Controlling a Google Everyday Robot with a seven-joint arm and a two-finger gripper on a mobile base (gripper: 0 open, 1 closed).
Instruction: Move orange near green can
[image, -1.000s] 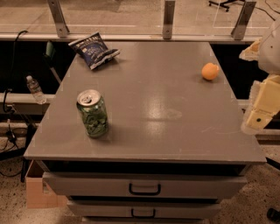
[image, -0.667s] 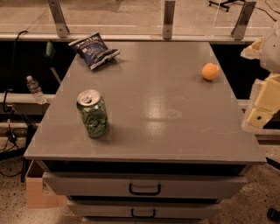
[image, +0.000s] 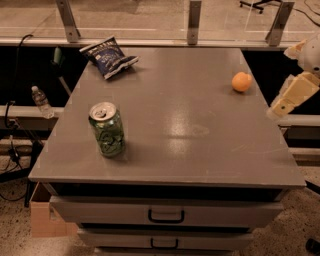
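Observation:
The orange (image: 241, 81) lies on the grey tabletop (image: 200, 110) near its right edge, toward the back. The green can (image: 107, 129), with a leafy pattern and a silver top, stands upright at the front left of the table, far from the orange. My gripper (image: 292, 96) shows as a cream-coloured part at the right edge of the view, off the table's right side, a little to the right of and in front of the orange. It touches nothing.
A dark blue chip bag (image: 110, 56) lies at the back left of the table. Drawers (image: 166, 215) sit under the tabletop. A water bottle (image: 41, 101) stands on a ledge to the left. A railing (image: 194, 22) runs behind the table.
My gripper has moved back toward the orange at the right edge of the view. The orange, the can and the chip bag have not moved.

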